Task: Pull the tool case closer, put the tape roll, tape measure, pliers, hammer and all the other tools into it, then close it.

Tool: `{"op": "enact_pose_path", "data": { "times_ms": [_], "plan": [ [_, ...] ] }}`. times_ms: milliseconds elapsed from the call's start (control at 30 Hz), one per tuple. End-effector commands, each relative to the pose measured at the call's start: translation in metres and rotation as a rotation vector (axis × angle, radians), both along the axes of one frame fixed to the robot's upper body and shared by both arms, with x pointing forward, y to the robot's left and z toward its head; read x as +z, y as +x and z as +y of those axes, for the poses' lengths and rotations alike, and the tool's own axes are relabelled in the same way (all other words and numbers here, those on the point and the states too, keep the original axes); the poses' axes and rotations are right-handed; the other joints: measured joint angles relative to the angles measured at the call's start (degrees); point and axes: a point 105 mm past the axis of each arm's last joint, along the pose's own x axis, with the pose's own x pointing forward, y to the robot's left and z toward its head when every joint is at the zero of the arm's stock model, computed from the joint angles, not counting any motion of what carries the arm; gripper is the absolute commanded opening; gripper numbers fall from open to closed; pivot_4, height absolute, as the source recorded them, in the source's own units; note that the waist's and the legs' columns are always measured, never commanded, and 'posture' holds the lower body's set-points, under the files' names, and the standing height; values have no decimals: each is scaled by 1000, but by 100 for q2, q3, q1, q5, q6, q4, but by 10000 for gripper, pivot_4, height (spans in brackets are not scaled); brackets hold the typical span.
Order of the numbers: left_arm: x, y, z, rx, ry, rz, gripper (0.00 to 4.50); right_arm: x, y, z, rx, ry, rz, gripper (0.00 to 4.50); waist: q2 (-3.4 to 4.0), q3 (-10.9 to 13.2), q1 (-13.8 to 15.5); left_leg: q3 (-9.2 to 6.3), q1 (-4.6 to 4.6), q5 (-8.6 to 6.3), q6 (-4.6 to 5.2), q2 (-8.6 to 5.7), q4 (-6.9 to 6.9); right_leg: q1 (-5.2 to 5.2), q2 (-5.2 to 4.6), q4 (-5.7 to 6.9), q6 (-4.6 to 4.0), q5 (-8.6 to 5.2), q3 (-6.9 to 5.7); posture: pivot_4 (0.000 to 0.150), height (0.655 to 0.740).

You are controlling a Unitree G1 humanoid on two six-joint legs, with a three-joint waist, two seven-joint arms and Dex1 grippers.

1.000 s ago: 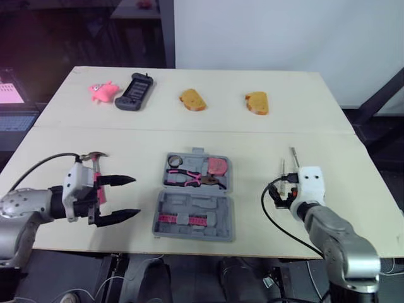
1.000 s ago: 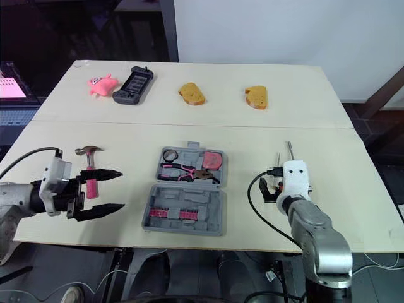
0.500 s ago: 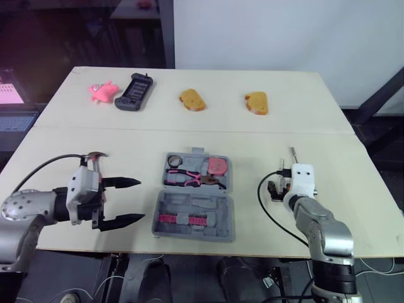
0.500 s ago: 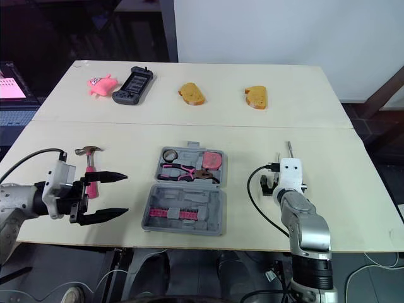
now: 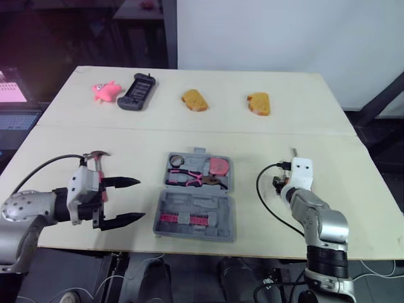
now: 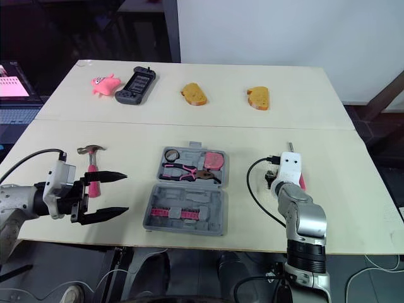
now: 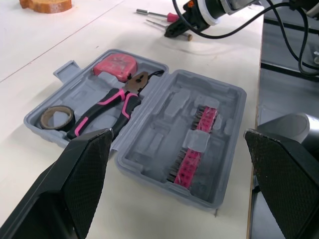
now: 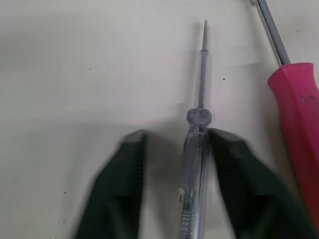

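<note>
2 fingers of the right gripper (image 8: pixel 177 137) loosely straddle a clear-handled screwdriver (image 8: pixel 195 164); left gripper (image 5: pixel 140 199) gapes wide near the grey tool case (image 5: pixel 218 227).

Prob. robot lab: plain table (image 5: pixel 189 129), white wall (image 5: pixel 284 38), laptop (image 6: pixel 16 115).

A: Case and contents, by colour?
B: Tool case (image 5: pixel 196 205): plain grey throughout. Pliers (image 7: pixel 107 107): pink-and-black grips, dark metal nose. Tape measure (image 7: pixel 115 63): pink. Tape roll (image 7: pixel 57 117): dull brown. Bit strip (image 7: pixel 194 149): pink.
A: Loose tools?
B: Hammer (image 6: pixel 92 167): pink handle, silver head. Clear screwdriver (image 8: pixel 197 149): see-through handle, grey shaft. Pink screwdriver (image 8: pixel 299 114): pink handle, steel shaft.
A: Remainder?
B: Table (image 5: pixel 63 126): pale cream, unpatterned. Toy (image 5: pixel 106 91): bright pink. Game controller (image 5: pixel 136 92): dark grey. Bread piece (image 5: pixel 194 100) and second bread piece (image 5: pixel 258 103): orange-yellow. Left gripper (image 5: pixel 137 199): black fingers, white block behind.
</note>
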Motion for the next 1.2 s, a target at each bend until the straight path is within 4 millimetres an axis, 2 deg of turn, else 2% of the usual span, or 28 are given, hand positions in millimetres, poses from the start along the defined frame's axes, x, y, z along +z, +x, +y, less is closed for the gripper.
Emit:
{"op": "enact_pose_path", "data": {
  "times_ms": [33, 167, 300, 433, 533, 600, 833, 1200],
  "plan": [
    [2, -2, -3, -11, -1, -11, 45000, -9, -6, -14, -38, -6, 43, 265, 0, 0, -9, 0, 0, 0, 0, 0, 0, 0, 0, 0, 0, 0, 0, 1500, 7395],
    [0, -2, -2, -7, 4, -7, 45000, -3, -4, -12, -6, -25, 30, 366, -1, 0, -12, 0, 0, 0, 0, 0, 0, 0, 0, 0, 0, 0, 0, 1500, 7395],
    [0, -1, -3, -3, -2, -10, 45000, 16, -11, 4, 111, -57, -2, 366, 2, 1, -10, 0, 0, 0, 0, 0, -2, -2, 0, 0, 0, 0, 0, 1500, 7395],
    [-1, -1, -2, 2, -2, -8, 45000, 28, -35, 21, 183, -76, 7, 366, 5, 3, -34, 0, -5, 0, 1, 0, -21, -16, 1, 1, 14, 6, 0, 1500, 7395],
    [-2, 1, -3, -1, -6, -3, 45000, 26, -67, 44, 230, -58, 48, 366, 5, 2, -28, 0, -6, 0, 1, 0, -32, -24, 2, 1, 15, 6, 0, 1500, 7395],
    [-2, 1, -4, -4, -8, -1, 45000, 25, -78, 55, 239, -41, 54, 366, 4, 1, -28, -4, -5, 0, 1, 0, -44, -26, 2, 0, 14, 5, -4, 1500, 7395],
    [-3, 3, -5, -15, -10, 3, 45000, 8, -98, 77, 262, -6, 105, 366, 3, 1, -30, -2, -6, 1, -1, 0, -30, -24, 0, 0, -4, -4, -2, 1500, 7395],
    [-1, 7, -4, -17, 0, -5, 45000, -26, -108, 87, 269, 65, 225, 366, -11, -8, -33, -3, -6, 1, -1, 0, -13, -18, 0, 1, -5, -3, -2, 1500, 7395]
  ]
}}
